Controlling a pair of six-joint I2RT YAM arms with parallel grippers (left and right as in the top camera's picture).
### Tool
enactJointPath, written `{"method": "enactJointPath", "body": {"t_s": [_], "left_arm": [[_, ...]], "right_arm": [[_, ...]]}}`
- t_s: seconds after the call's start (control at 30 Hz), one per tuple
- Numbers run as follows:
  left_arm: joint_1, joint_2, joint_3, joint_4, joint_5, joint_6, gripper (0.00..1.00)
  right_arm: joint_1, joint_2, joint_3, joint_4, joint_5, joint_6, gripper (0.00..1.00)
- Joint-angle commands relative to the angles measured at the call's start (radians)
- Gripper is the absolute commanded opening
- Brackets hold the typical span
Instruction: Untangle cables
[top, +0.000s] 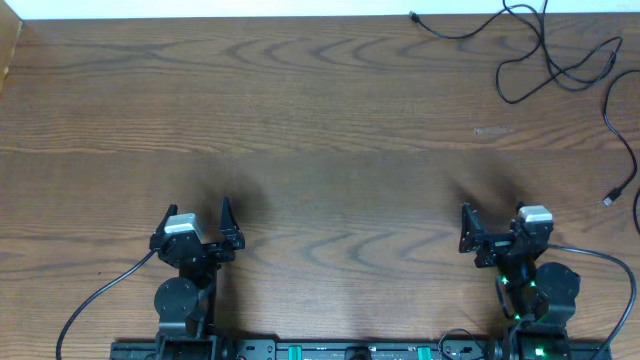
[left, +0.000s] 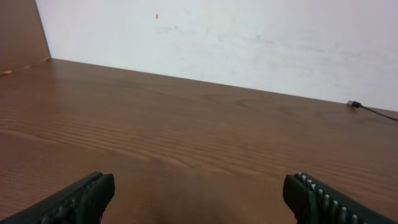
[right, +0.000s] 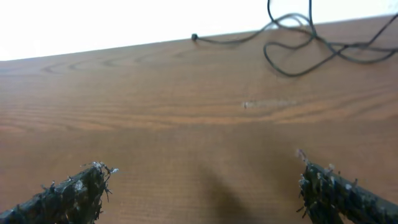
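Two grippers are near the front edge of the wooden table (top: 300, 120), neither touching anything. Left gripper (top: 197, 222) sits front left with its jaws spread wide and nothing between them; the left wrist view shows the same gap (left: 199, 186), ribbed dark fingers (left: 81, 199) at the bottom corners and bare wood between. Right gripper (top: 500, 228) is front right, jaws also wide apart and holding nothing; in the right wrist view (right: 202, 177) its fingertips (right: 342, 196) look rough and speckled with pale bits. Black cables (top: 552, 68) lie at the far right corner of the table, well apart from both grippers. They form loose overlapping loops. One strand runs left along the back edge and ends in a small plug (top: 413, 16). Another strand curves down the right side to a second plug (top: 608, 201), which lies on the wood near the right edge. The right wrist view shows the loops (right: 323, 45) crossing at top right and the lone plug (right: 194, 37) at the far edge. The left wrist view catches only that plug (left: 353, 104) and a short run of cord by the white wall (left: 249, 37). How many separate cords make up the tangle cannot be told.
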Motion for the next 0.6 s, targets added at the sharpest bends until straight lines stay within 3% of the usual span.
{"method": "enactJointPath", "body": {"t_s": [0.0,0.27,0.57], "left_arm": [[-0.002,-0.006,-0.018,-0.042,-0.009,0.017,0.92],[-0.001,-0.006,-0.018,-0.042,-0.009,0.017,0.92],[-0.002,-0.006,-0.018,-0.042,-0.009,0.017,0.92]], "right_arm": [[0.011,-0.047,-0.001,-0.006,0.002,-0.016,0.99],[0.014,-0.172,-0.001,-0.007,0.010,-0.017,0.99],[0.014,-0.178,-0.001,-0.005,0.010,-0.017,0.99]]}}
